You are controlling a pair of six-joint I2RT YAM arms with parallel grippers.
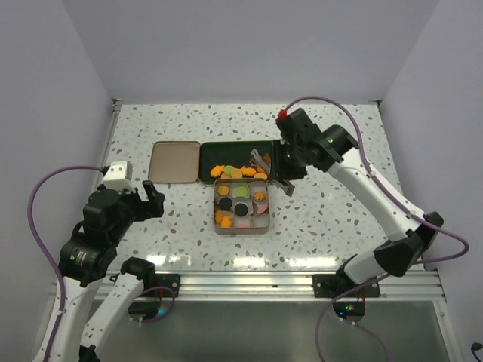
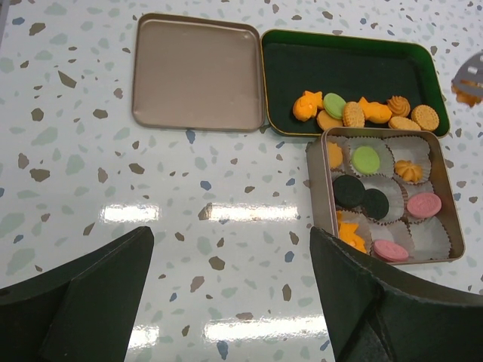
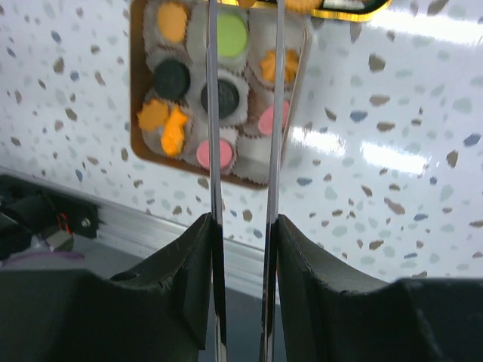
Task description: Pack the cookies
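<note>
**A:** What is found nearest the arms?

**B:** The left gripper (image 2: 226,256) is held above bare desk (image 2: 113,181), its jaws spread wide with nothing between them. Little risk is posed there unless it is swung toward the tin.

**A:** And just beyond?

**B:** The tan tin (image 2: 317,188) is set close against the green tray (image 2: 339,68). Most of its paper cups (image 2: 434,234) are filled; one is seen empty. The tin is light and unheld, so it could be shoved or tipped if a cup rim is snagged.

**A:** How is the tool held?

**B:** The right gripper (image 3: 243,234) has its jaws closed on the tongs (image 3: 213,113), the two blades pressed near together. Their tips are cut off in the wrist view. From above they are seen over the tray, where the loose cookies (image 2: 353,113) are heaped along the near wall. Whether one is pinched cannot be told.

**A:** What might go wrong?

**B:** A smooth round biscuit could be squirted out by too hard a squeeze, cracked, or dropped onto the desk while being carried over the tray wall. The tongs could also be twisted within the jaws.
</note>
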